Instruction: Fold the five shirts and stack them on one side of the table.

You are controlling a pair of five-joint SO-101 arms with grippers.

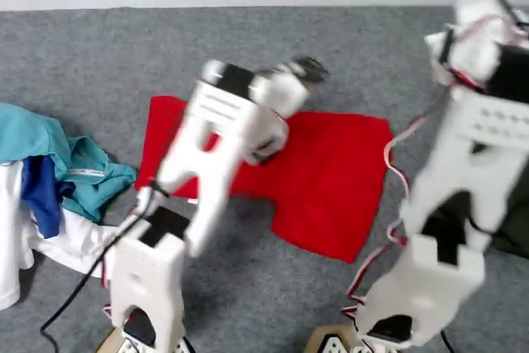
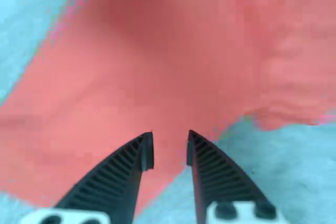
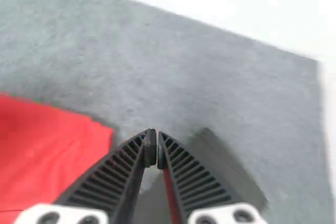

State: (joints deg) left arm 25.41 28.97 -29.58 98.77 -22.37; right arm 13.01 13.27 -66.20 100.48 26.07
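Red shirt (image 1: 331,179) lies spread flat mid-table on the grey felt (image 1: 372,47) in the high view, and my left arm (image 1: 207,146) stretches out over its middle. Over at the left edge sits a heap of shirts (image 1: 50,171), teal, blue and white, just apart from the red one. Left wrist view: my left pincer (image 2: 169,148) hangs above the red cloth, fingers spread, nothing between them, with grey felt beside the hem. Right wrist view: my right pincer (image 3: 154,148) is pressed together, tips touching, over bare felt, the red shirt's edge close by.
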